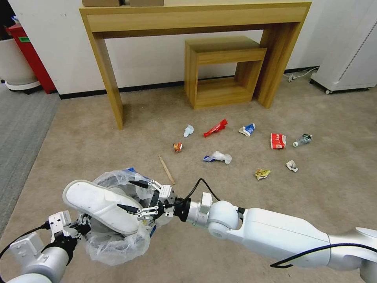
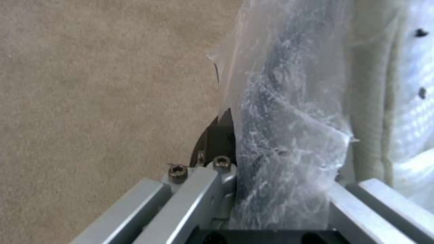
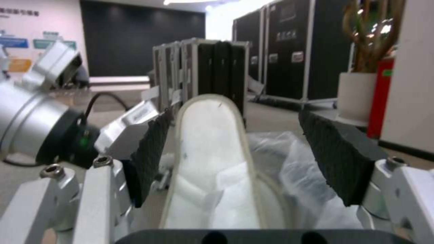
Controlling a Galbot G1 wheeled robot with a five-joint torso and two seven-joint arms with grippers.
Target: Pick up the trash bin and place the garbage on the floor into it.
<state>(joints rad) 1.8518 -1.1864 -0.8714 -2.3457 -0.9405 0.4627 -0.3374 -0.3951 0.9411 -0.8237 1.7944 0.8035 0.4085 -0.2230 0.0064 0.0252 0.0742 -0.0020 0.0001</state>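
Left arm: comes in from the lower-left corner of the head view, wrist angled up and to the right, black cable looping off it.
Left end effector [image 1: 80,228]: low on the left, pinched down on the plastic liner at the rim of the trash bin [image 1: 118,243]; in its own wrist view the liner runs straight between the metal links.
Right arm: reaches across from the lower right, forearm nearly level, pointing left.
Right end effector [image 1: 135,195]: fingers spread wide apart, one on each side of the slipper [image 1: 100,204], not closed on it.
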